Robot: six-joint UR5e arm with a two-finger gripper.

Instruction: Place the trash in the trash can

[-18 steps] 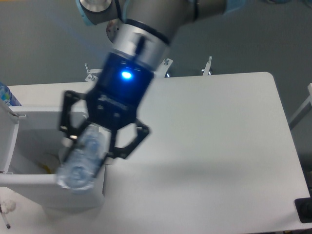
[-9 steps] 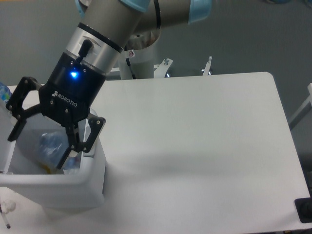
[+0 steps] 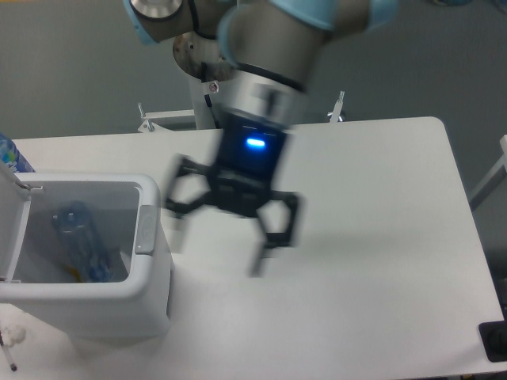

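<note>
Pincer [image 3: 226,237] wide and empty over bare table [image 3: 372,206], bottle [image 3: 79,241] inside trash can [image 3: 146,277] at left edge.

The trash can [image 3: 150,293] is smooth white plastic with a slight sheen; the water bottle [image 3: 83,245] inside is clear crinkled plastic. The bench [image 3: 380,237] looks matt white.

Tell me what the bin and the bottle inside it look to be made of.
Bin: looks like white moulded plastic, smooth and slightly glossy, with rounded corners and a grey latch tab. Bottle: seemingly thin clear plastic; it appears see-through and bluish, though blur hides finer detail.
</note>
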